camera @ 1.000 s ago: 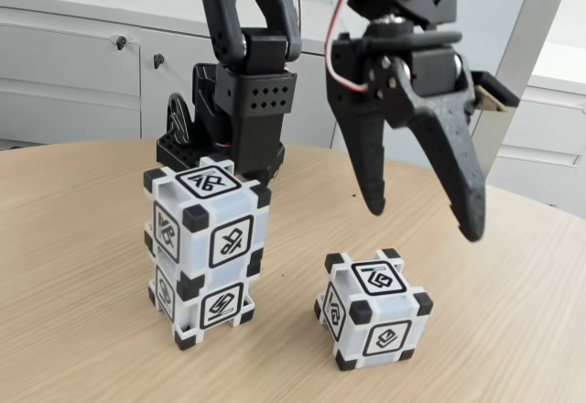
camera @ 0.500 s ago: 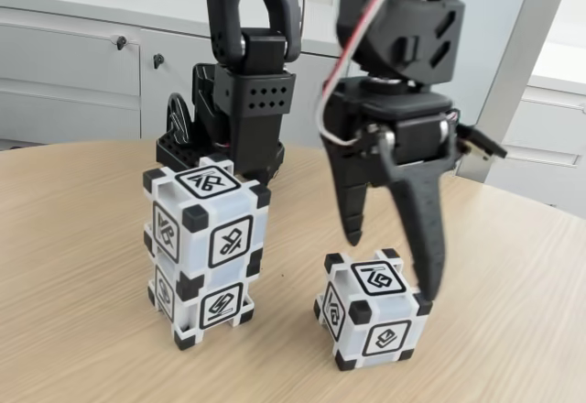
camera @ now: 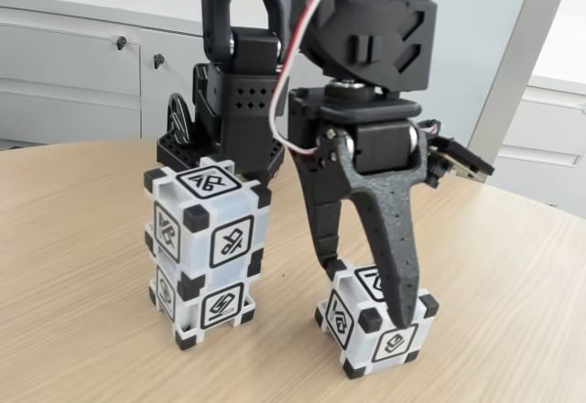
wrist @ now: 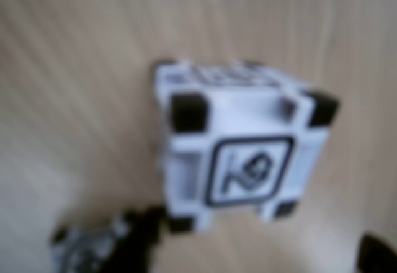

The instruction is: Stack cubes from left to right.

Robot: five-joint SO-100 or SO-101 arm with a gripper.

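A: What's the setting?

B: A round-edged table of pale wood-grain laminate, with white cabinets behind it, toward twelve o'clock in the fixed view.

A: And the arm?

B: The arm is matte black printed plastic with red and white wires. Its gripper points straight down, jaws spread and straddling the single cube; the near finger overlaps the cube's upper right edge, but I cannot tell whether either finger is pressing it.

A: How many cubes?

B: Three, all translucent white with black corner blocks and framed glyphs. Two form a stack at nine o'clock from the single one, well apart. The wrist view, blurred, shows that single cube resting on the wood.
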